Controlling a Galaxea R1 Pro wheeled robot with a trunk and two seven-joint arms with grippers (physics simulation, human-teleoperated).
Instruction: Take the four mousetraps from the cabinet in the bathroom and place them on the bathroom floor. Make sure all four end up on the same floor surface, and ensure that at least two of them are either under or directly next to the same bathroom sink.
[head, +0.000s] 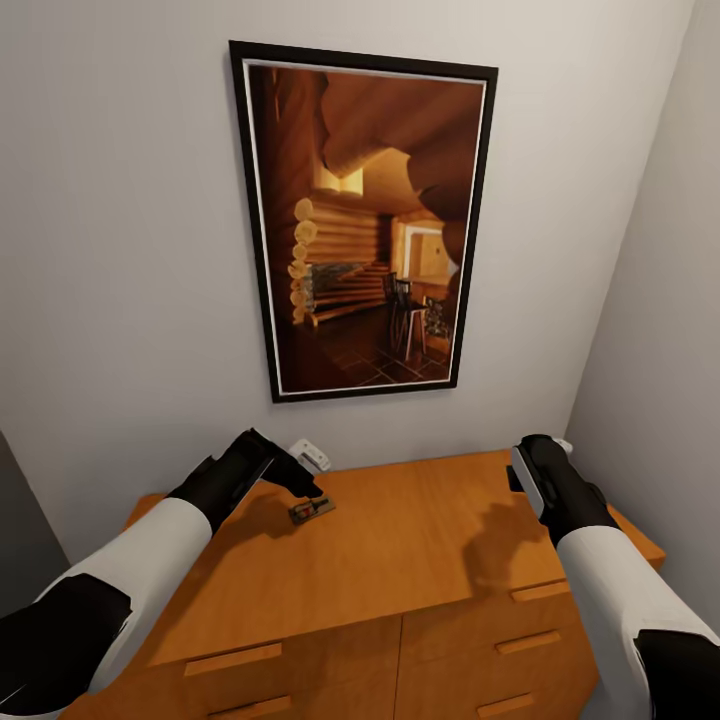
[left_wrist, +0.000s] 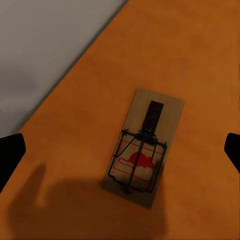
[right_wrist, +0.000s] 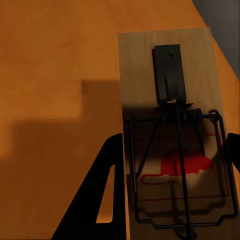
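Note:
A mousetrap (head: 312, 510) lies flat on the orange-brown cabinet (head: 420, 560) top, near the back wall. My left gripper (head: 303, 490) hovers just over it, open. In the left wrist view the same mousetrap (left_wrist: 142, 147) sits between the two dark fingertips (left_wrist: 10, 155), which stand wide apart at the frame's sides. My right gripper (head: 520, 478) is over the cabinet top's right end. In the right wrist view a second mousetrap (right_wrist: 175, 130) fills the space between the fingers (right_wrist: 100, 200), which touch both of its long edges. The bathroom floor and sink are out of view.
A framed picture (head: 365, 225) hangs on the wall right behind the cabinet. A small white part of my left gripper shows behind the left trap. A side wall (head: 660, 300) closes in on the right. Drawer fronts with handles (head: 232, 658) face me below.

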